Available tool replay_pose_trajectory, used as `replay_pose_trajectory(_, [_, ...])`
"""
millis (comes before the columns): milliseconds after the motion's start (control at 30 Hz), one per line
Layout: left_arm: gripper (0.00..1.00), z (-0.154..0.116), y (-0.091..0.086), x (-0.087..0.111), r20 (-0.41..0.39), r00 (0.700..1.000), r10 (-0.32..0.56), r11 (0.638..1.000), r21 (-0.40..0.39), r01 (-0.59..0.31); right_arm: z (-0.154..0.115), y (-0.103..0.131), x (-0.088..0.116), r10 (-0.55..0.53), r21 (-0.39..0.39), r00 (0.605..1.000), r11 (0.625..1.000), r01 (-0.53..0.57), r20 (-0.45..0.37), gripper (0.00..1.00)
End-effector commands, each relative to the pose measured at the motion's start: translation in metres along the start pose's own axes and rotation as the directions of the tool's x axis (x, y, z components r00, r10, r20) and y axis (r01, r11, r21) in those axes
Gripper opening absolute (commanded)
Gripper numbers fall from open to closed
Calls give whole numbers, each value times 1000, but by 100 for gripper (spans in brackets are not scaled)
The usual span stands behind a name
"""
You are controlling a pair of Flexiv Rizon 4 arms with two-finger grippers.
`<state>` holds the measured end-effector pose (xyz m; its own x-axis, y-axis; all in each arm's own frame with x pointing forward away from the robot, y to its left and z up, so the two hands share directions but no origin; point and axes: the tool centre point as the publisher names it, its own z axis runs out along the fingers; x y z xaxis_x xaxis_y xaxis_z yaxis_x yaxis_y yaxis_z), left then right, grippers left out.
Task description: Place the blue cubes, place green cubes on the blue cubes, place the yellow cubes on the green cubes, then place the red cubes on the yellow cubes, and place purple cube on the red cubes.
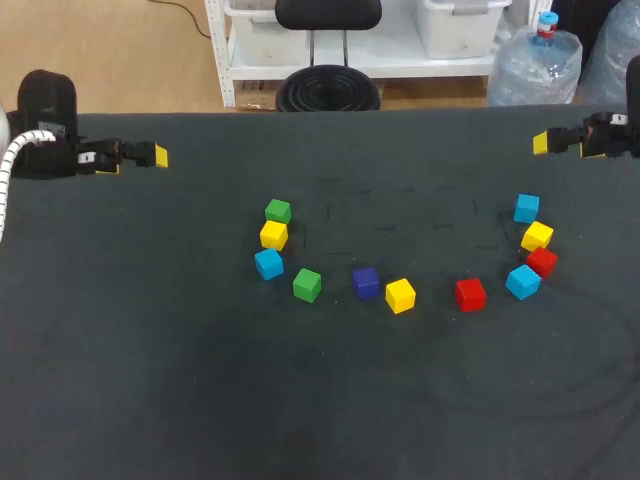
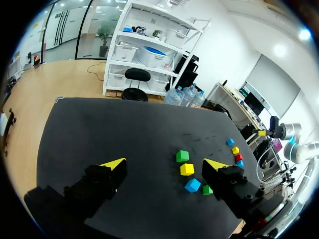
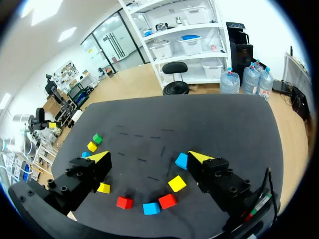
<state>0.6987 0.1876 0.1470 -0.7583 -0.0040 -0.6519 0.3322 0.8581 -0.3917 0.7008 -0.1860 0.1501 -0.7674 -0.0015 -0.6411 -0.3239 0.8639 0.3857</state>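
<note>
Currently the right end effector (image 3: 149, 157) and the left end effector (image 2: 164, 164) are both held released, grasping nothing. One blue cube (image 3: 182, 161) is seen just beside the right one's finger, with a second blue cube (image 3: 150, 208) also ahead of it. A third blue cube (image 2: 192, 185) lies farther ahead of the left, so the right arm is judged nearer.

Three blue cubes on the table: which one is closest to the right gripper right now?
The blue cube at the far end of the right-hand cluster, just behind a yellow cube. It lies nearest the right gripper; the nearer blue cube and the left-side blue cube lie further off.
</note>
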Motion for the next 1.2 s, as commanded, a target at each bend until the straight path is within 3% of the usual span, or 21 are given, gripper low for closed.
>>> replay_pose_trajectory(33, [100, 0, -2, -1, -8, 1000, -2, 1000, -10, 2, 0, 1, 0, 1, 4, 1000, 1000, -1, 1, 100])
replay_pose_trajectory(233, [100, 0, -2, -1, -8, 1000, -2, 1000, -10, 2, 2, -9, 6, -18, 29, 1000, 999, 18, -9, 100])
replay_pose_trajectory(367, [100, 0, -2, -1, -8, 1000, -2, 1000, -10, 2, 3, -18, 9, -154, 44, 986, 987, 157, -68, 100])
replay_pose_trajectory(600, [100, 0, -2, -1, -8, 1000, -2, 1000, -10, 2, -7, -26, 7, -371, 10, 916, 926, 377, -150, 100])
replay_pose_trajectory(800, [100, 0, -2, -1, -8, 1000, -2, 1000, -10, 2, -18, -38, 9, -534, -80, 814, 844, 531, -228, 100])
replay_pose_trajectory(1067, [100, 0, -2, -1, -8, 1000, -2, 1000, -10, 2, -21, -61, 13, -729, -207, 626, 681, 702, -277, 100])
replay_pose_trajectory(1200, [100, 0, -2, -1, -8, 1000, -2, 1000, -10, 2, -17, -70, 17, -786, -250, 553, 614, 748, -276, 100])
